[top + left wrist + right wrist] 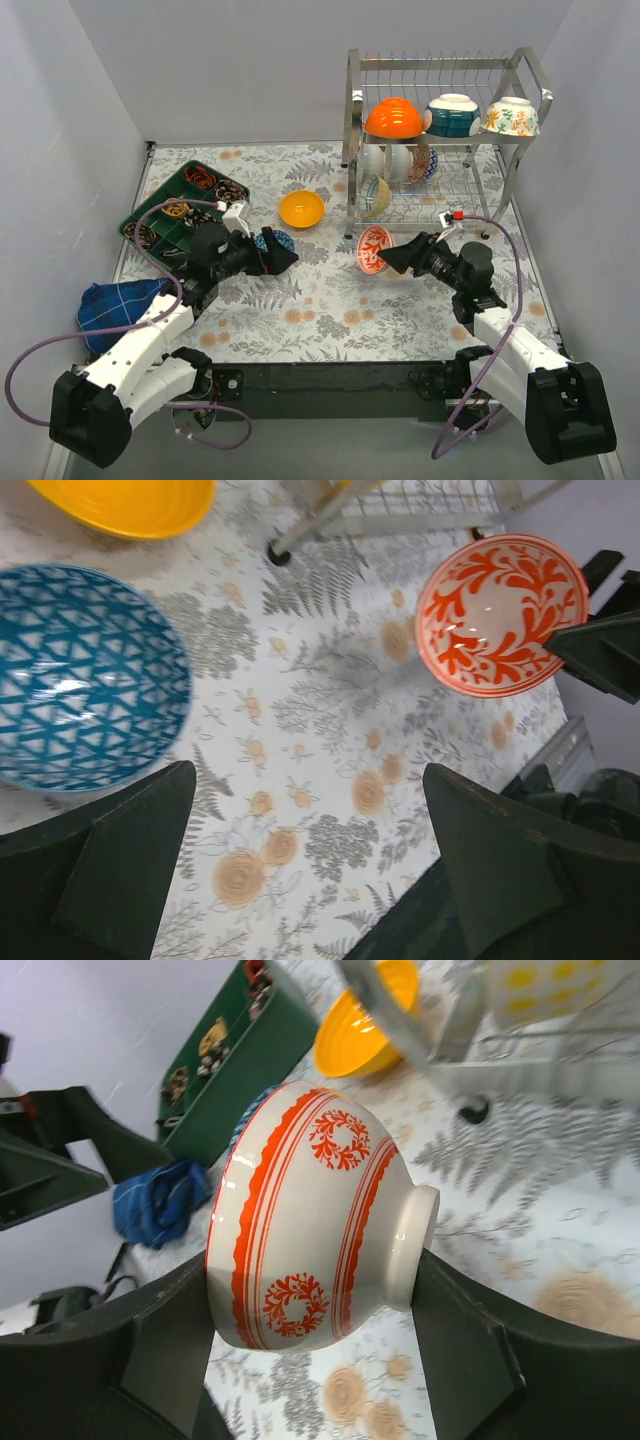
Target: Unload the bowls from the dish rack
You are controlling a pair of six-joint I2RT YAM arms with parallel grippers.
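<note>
The chrome dish rack stands at the back right. Its top shelf holds an orange bowl, a teal bowl and a floral bowl. Several more bowls stand on edge on the lower shelf. A yellow bowl sits on the table. My right gripper is shut on a red-patterned bowl, holding it on its side above the table by rim and foot. My left gripper is open and empty, above and just in front of a blue-patterned bowl resting on the table.
A green compartment tray with small items lies at the far left. A blue checked cloth lies by the left arm. Grey walls close in the table on three sides. The rack's foot stands near the yellow bowl.
</note>
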